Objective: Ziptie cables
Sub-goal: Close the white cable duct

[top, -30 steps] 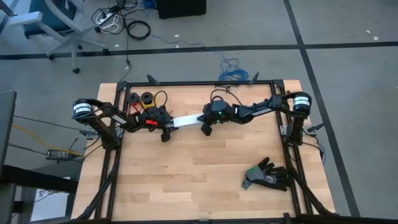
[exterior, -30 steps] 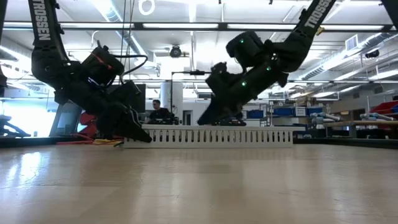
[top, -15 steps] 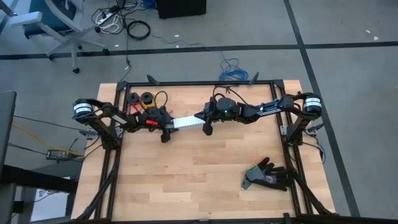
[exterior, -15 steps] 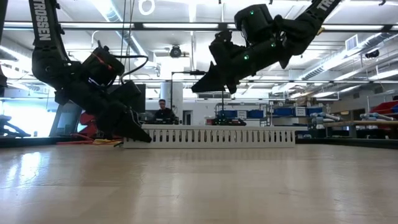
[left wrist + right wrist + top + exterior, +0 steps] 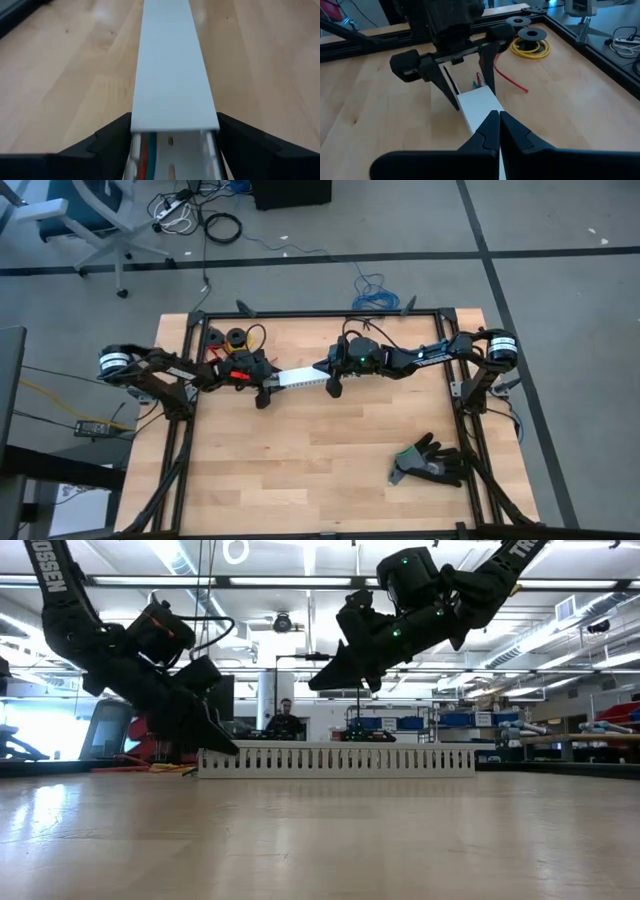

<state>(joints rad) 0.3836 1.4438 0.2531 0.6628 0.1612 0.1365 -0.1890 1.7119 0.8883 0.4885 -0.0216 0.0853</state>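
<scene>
A white slotted duct (image 5: pixel 300 377) with its lid on lies along the table's far half. The cables (image 5: pixel 148 149), red, green and blue, run inside it and spill from its left end (image 5: pixel 479 80); a red wire (image 5: pixel 511 81) trails on the wood. My left gripper (image 5: pixel 265 390) sits at the duct's left end (image 5: pixel 205 752), one finger on each side. My right gripper (image 5: pixel 314 684) is shut on nothing and hangs above the duct (image 5: pixel 340 758), over its middle (image 5: pixel 498 126). The ziptie does not show in any view. My left gripper clamps the duct's left end (image 5: pixel 175 125) between its two fingers (image 5: pixel 117 135), one on each long side wall. The fingers slant down from the table's left and lie along the duct. The duct rests flat on the table.
Two black wire spools (image 5: pixel 225 337) and an orange-yellow wire loop (image 5: pixel 258 333) sit near the far left corner. A black glove (image 5: pixel 428 462) lies near the right edge. A black frame (image 5: pixel 320 314) borders the table. A person (image 5: pixel 286 720) stands beyond it.
My right gripper has risen from just over the duct to well above it, staying shut, and has then kept still. My left arm's upper part has swung toward the table's left, while its gripper has stayed at the duct's left end.
</scene>
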